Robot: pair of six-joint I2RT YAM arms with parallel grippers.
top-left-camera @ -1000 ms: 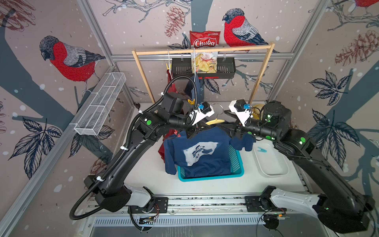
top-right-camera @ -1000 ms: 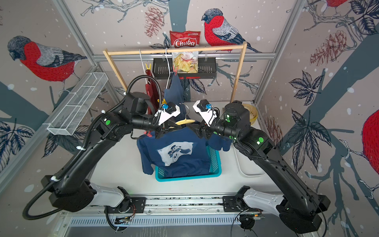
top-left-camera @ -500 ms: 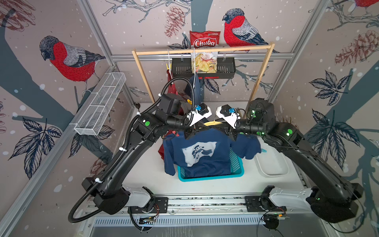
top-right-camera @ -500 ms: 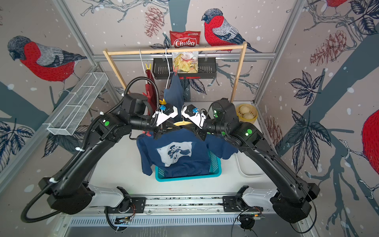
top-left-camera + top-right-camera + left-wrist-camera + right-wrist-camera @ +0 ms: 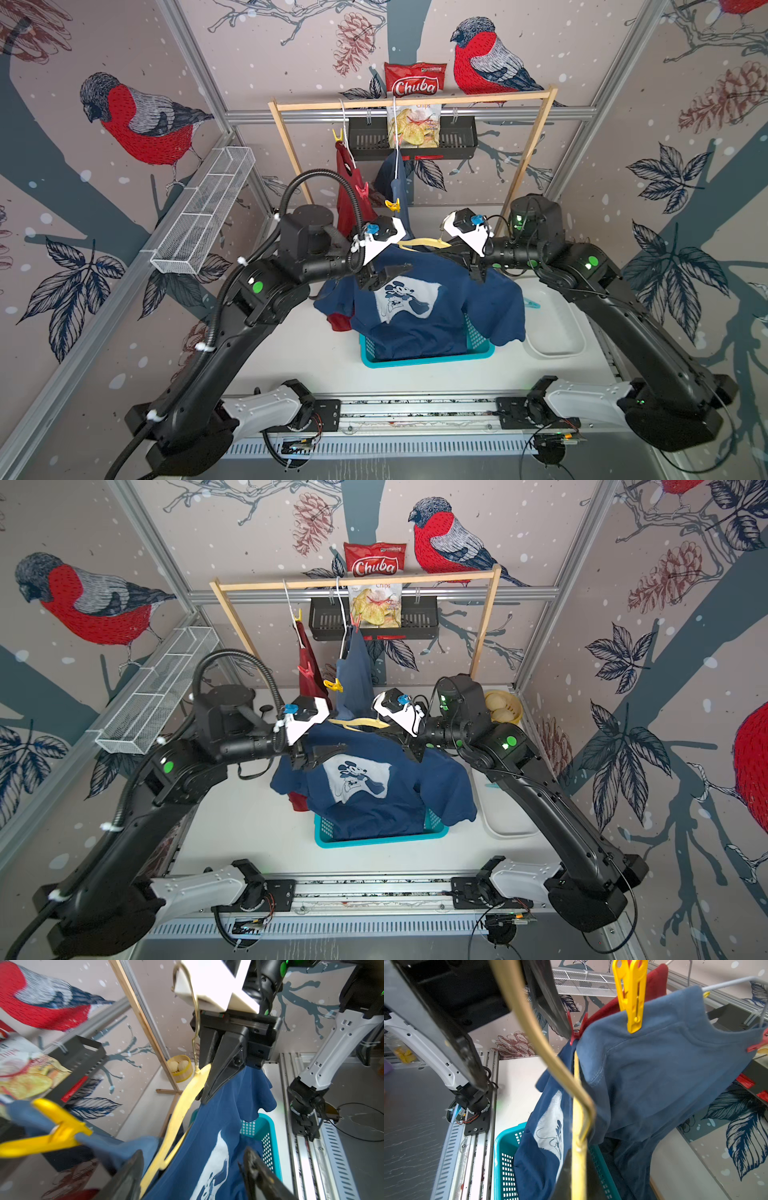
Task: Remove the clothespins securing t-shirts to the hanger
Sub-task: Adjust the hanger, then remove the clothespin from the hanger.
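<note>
**Work cell, seen from above.** A white tabletop [image 5: 299, 349] stands inside an aluminium frame [image 5: 195, 70]. The walls carry bullfinch-and-pinecone wallpaper [image 5: 137, 124]. A wooden rail [image 5: 415, 102] crosses the back, and a wire shelf [image 5: 203, 212] runs along one side wall.

**Containers.**
- A black wall basket [image 5: 457, 143] behind the rail holds a chips bag [image 5: 413, 124].
- A teal basket [image 5: 424, 358] at mid-table receives the hem of the navy t-shirt [image 5: 415, 307].
- A white tray [image 5: 557, 332] beside it holds one light-blue clothespin [image 5: 531, 302].
- A bamboo steamer [image 5: 505, 706] with pale buns [image 5: 498, 702] sits in a back corner, in a top view.

**Garments.** The dark red t-shirt [image 5: 347, 195] and the medium blue t-shirt [image 5: 395, 178] hang from the rail on white wire hangers [image 5: 347, 120]. A yellow clothespin [image 5: 392, 204] pinches the blue one's near shoulder, and a red clothespin [image 5: 362, 191] pinches the red one's. The navy shirt rides on a yellow hanger [image 5: 424, 243], off the rail.

**Grippers.** The right gripper [image 5: 478, 272] is clamped on the middle of that hanger. The left gripper [image 5: 384, 277] stands with jaws spread over one shoulder, holding nothing. Whether it touches the cloth cannot be told.

**Hidden.** The teal basket's interior lies under navy cloth. Part of the tray's rim lies under the right arm, and the red shirt's lower part is behind the left arm. The yellow clothespin is blurred in the left wrist view.
</note>
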